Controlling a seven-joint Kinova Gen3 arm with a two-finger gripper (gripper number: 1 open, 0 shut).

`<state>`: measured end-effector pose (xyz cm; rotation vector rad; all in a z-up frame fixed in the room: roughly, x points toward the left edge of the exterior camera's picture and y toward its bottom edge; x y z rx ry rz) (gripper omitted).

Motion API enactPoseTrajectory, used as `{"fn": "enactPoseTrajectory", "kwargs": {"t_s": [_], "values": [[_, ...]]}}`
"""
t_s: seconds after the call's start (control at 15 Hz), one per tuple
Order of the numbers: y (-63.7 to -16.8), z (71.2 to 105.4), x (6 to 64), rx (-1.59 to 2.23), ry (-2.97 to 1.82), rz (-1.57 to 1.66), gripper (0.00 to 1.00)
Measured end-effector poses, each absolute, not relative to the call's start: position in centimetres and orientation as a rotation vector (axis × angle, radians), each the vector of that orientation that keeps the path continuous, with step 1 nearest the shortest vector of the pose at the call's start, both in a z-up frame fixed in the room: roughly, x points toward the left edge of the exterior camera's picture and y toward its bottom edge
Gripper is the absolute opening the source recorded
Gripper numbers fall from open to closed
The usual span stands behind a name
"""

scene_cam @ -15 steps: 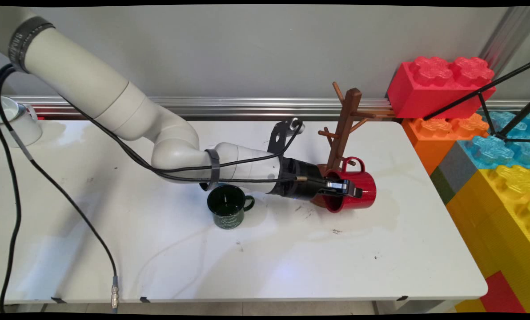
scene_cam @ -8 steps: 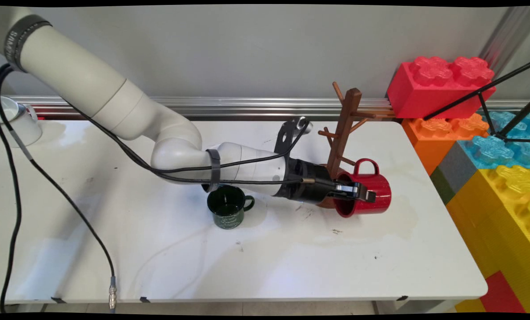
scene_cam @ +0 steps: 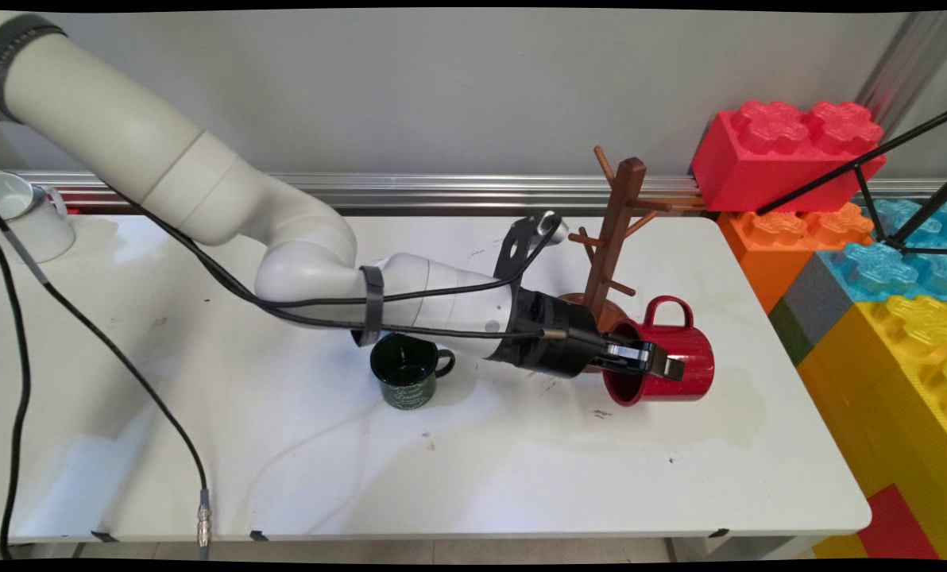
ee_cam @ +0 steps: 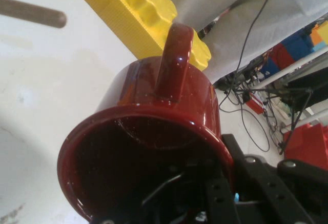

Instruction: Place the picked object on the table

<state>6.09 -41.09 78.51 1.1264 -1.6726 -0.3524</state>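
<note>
CHANGE: red mug [scene_cam: 668,361] and gripper [scene_cam: 658,364] have moved right, clear of the mug tree [scene_cam: 610,238] base | GRIP: clamped on the mug's rim, one finger inside | MUG: glossy red, lying sideways, mouth toward the arm, handle up, above the white table [scene_cam: 473,469], right of the tree | NEAR: green mug [scene_cam: 407,380] upright under the forearm
</note>
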Motion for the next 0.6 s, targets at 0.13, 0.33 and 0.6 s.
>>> {"fn": "enactPoseTrajectory", "kwargs": {"t_s": [0.13,0.33,0.6], "values": [[-40.9,79.2,6.0,1.123,-1.689,-0.349,0.0],[-40.5,80.5,6.0,1.122,-1.722,-0.342,0.0],[-39.9,82.2,5.9,1.123,-1.773,-0.327,0.0]]}}
